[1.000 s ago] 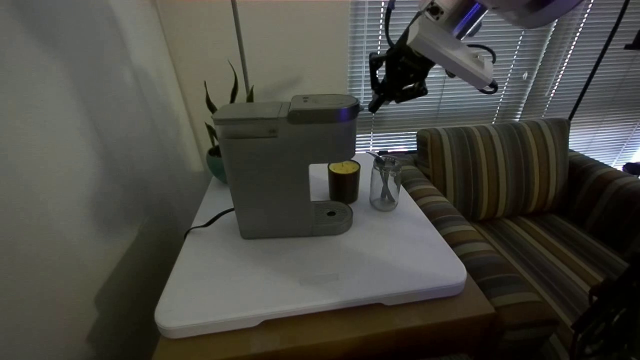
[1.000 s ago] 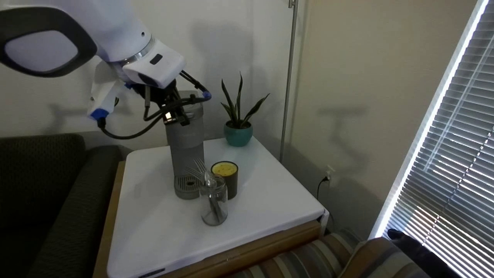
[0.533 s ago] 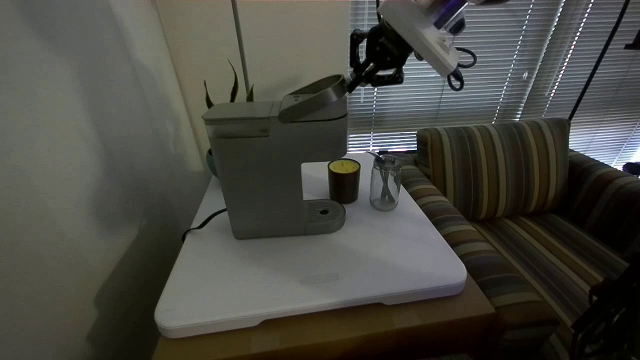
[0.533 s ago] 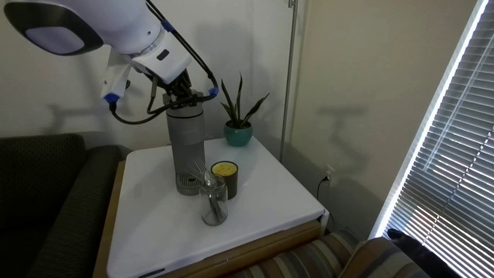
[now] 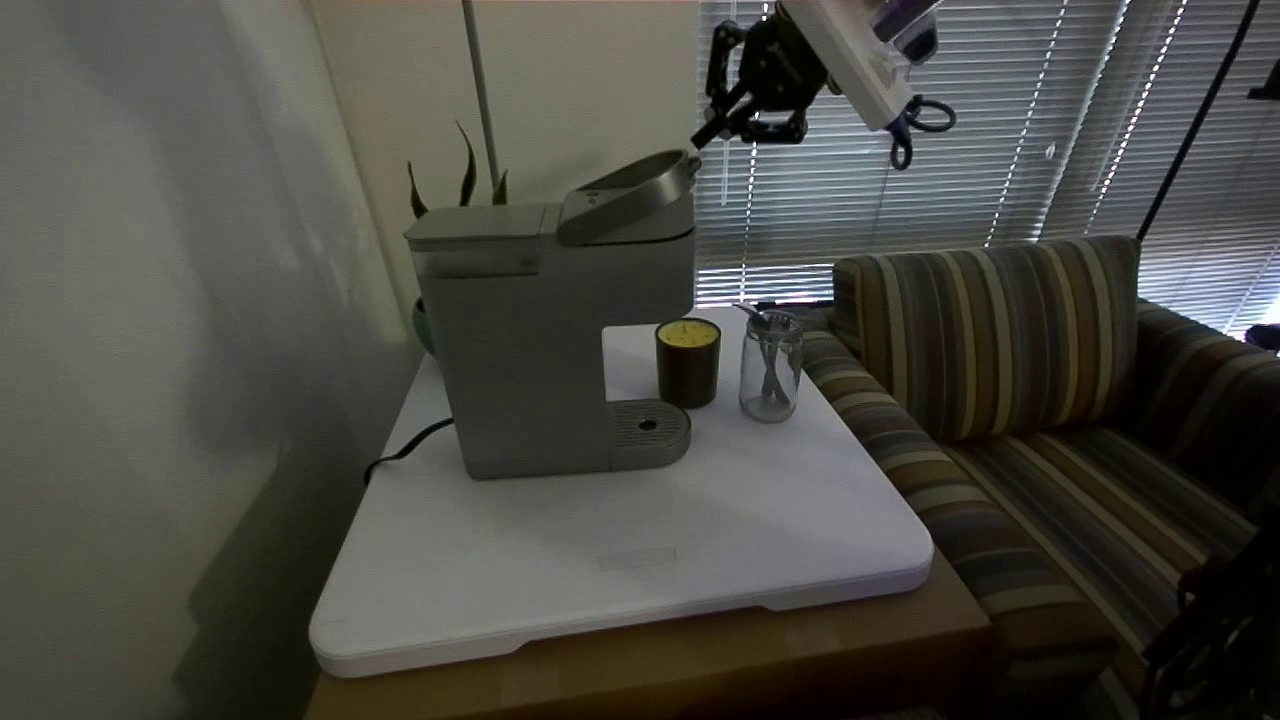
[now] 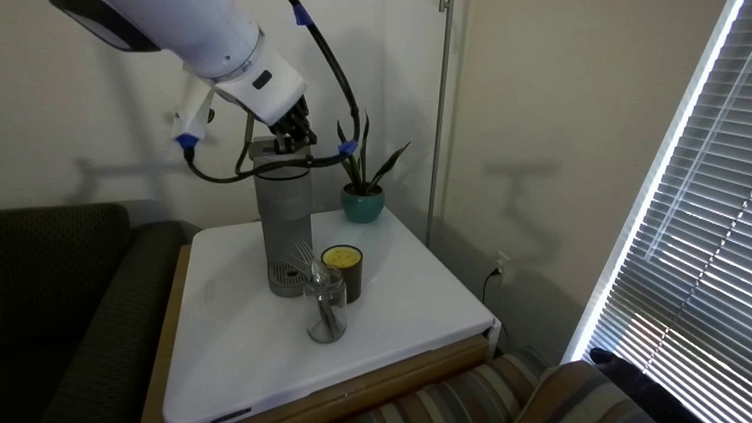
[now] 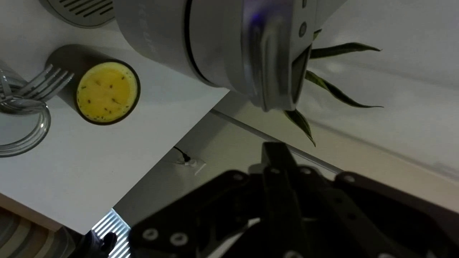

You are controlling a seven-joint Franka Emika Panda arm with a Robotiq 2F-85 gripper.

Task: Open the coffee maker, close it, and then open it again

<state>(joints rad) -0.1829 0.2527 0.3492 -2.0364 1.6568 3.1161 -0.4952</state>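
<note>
Blinds (image 5: 1000,180) leak daylight behind a striped armchair (image 5: 985,340), and next to it a white worktop (image 5: 540,570) carries the whole show. Standing upright on it is the coffee maker (image 5: 540,360), and look how it's set: front turned out my way, I reckon so that the lid (image 5: 622,205) and its handle (image 7: 269,61) meet me head-on. Dark cup (image 5: 688,372) with yellow filling, glass jar (image 6: 338,314) with cutlery (image 6: 318,275) leaning in it, both stand near the drip base (image 5: 645,440), off to one side, which seems smart, since nothing there crowds the lid's swing. The jar, I'd guess, is just keeping that cutlery bunched. And my hand (image 7: 275,147): closed, tips pressed together, gripping nothing, a slim prod rather than a pinch, the right shape, I'd say, for nudging a lid from underneath! That lid sits tilted, front edge up, only partway by my judgement. So where's the machine from me? Below and just ahead: my tips hang near the handle, slightly higher, with what looks like a small gap between. First opening or second, I can't tell; more lift is likely called for, but if I catch that edge from above it could drop
</note>
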